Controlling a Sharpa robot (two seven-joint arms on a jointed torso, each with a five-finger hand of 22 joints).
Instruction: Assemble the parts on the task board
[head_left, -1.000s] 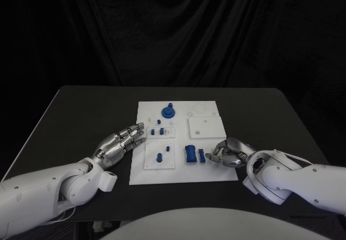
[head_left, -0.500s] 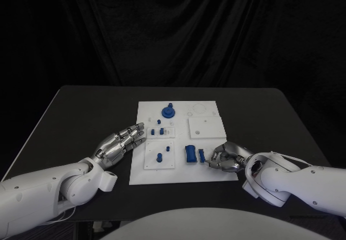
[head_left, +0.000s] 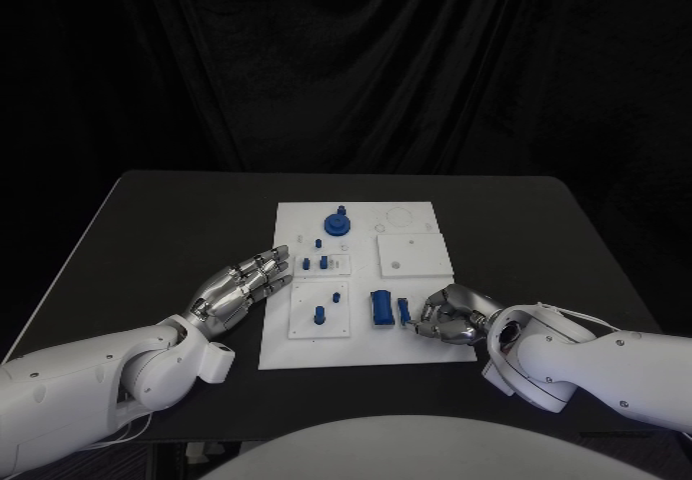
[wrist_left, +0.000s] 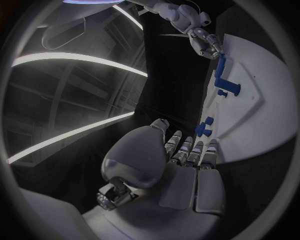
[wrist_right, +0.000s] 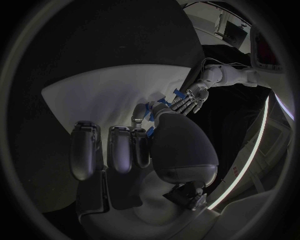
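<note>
R hand (head_left: 450, 315), fingers curled at the thin blue piece (head_left: 404, 311) near the white board (head_left: 408, 256) front edge, can't tell if pinching yet: close slowly, lift straight; L hand (head_left: 241, 284) flat, spread beside board.

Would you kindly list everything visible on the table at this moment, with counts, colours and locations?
table: one, black, under everything.
task board: one, white, in the middle of the table.
round part with a post: one, blue, at the far end of the board.
small pegs: three, blue, near the board's left edge, midway along.
small parts on the near-left panel: two, blue, one nearer than the other.
cylinder part: one, blue, lying near the board's near end.
slim part: one, blue, beside the cylinder, at the right hand's fingertips.
left hand: silver, fingers extended, resting beside the board's left edge.
right hand: silver, fingers curled at the slim part; grip unclear.
</note>
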